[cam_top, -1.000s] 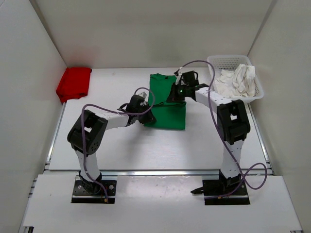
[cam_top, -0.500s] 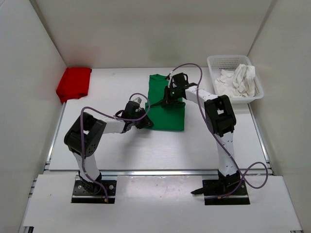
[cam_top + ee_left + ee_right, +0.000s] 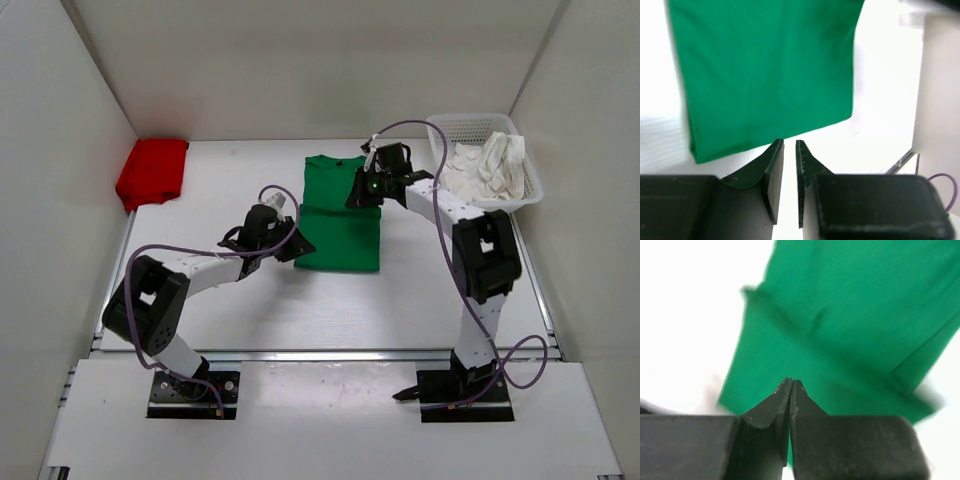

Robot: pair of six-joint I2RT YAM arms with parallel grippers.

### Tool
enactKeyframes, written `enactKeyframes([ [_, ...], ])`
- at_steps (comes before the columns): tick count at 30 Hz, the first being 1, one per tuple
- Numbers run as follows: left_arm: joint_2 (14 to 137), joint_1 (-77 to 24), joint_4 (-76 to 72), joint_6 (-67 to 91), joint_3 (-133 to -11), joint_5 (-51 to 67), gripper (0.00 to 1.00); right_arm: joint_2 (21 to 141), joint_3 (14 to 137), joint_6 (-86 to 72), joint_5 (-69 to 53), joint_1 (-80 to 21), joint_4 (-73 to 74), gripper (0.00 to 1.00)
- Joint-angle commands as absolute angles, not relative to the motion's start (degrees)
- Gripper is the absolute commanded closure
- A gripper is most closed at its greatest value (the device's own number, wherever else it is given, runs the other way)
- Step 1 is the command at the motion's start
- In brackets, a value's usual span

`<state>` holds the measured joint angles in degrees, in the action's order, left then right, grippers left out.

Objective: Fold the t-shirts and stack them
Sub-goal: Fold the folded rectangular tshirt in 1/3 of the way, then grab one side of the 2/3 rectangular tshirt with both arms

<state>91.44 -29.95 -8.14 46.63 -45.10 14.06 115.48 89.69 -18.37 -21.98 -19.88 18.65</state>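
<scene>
Red t-shirt [image 3: 152, 172], one; green t-shirt [image 3: 340, 235], one; white t-shirt [image 3: 490, 165], one.

left tool [image 3: 789, 144] slightly parted, right tool [image 3: 791, 382] closed

This looks like a robot lab, not a home. A plain white table [image 3: 330, 300] stands between bare white walls [image 3: 300, 60]. A left arm [image 3: 150, 300] and a right arm [image 3: 485, 260] are bolted down at the bottom of the frame, with purple cables [image 3: 405, 123] looping off them.
</scene>
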Motion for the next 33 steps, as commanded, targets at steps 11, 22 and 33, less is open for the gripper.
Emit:
enactKeyframes([
  [11, 85.2, -25.5, -7.3, 45.3, -38.2, 14.9, 0.70, 118.9, 85.8, -19.9, -31.3, -19.9, 12.6, 1.00],
  [22, 89.0, -22.3, -9.2, 46.2, -36.6, 15.9, 0.54, 127.0, 90.2, -23.7, -39.8, -13.8, 9.3, 1.00],
  [33, 93.8, -23.6, -11.3, 48.1, -39.4, 16.6, 0.42, 115.6, 87.2, -23.5, -35.3, -13.3, 9.5, 0.92],
])
